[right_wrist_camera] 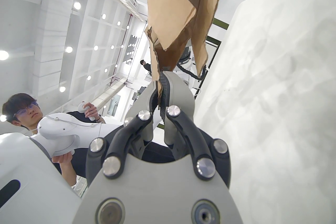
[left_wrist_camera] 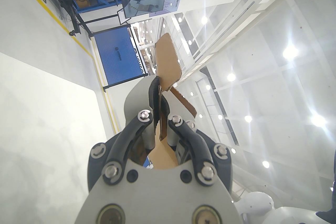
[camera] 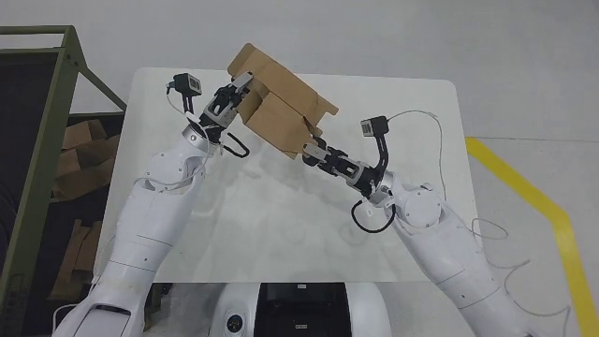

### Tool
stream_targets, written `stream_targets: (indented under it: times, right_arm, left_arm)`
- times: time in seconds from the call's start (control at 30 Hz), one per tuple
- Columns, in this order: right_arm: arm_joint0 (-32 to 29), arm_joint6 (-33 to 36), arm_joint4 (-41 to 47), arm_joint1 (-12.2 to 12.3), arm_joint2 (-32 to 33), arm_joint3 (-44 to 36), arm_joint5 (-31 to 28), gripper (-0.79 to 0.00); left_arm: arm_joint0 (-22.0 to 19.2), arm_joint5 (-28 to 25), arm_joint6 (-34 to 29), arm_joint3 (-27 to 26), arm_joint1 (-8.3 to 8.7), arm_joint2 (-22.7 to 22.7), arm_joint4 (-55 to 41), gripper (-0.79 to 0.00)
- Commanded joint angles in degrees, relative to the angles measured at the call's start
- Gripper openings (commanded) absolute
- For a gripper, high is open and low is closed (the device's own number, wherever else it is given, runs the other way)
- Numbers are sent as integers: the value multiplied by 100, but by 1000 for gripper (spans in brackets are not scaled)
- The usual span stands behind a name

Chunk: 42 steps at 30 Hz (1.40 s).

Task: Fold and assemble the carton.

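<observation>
Hanging above the white counter (camera: 412,122), the brown corrugated cardboard carton (camera: 281,103) is partly shaped. The left jaws and right jaws each clamp a flap edge; loose flaps seem left to fold.

Illegible small print on blue panel (left_wrist_camera: 115,67)

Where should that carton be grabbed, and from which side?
By its thin flap edges, from opposite ends. The carton is held above the table, its body likely too wide for the jaws; the left gripper and right gripper each pinch one flap edge-on.
</observation>
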Motion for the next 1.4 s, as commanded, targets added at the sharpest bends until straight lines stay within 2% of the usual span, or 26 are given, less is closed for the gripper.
stream_targets:
  times: [0.0,0.9,1.37]
  right_arm:
    - [-8,-5,-2,1,26,-3,-5,-785]
    - [-219,-119,43,74,640,-124,-68,-785]
    - [-329,-116,124,93,822,-211,-120,-785]
  left_arm:
    - [-1,7,-29,7,-5,1,-23,-785]
    - [40,133,-558,121,-50,-47,-427,-785]
    - [114,191,-581,102,-89,-31,-602,-785]
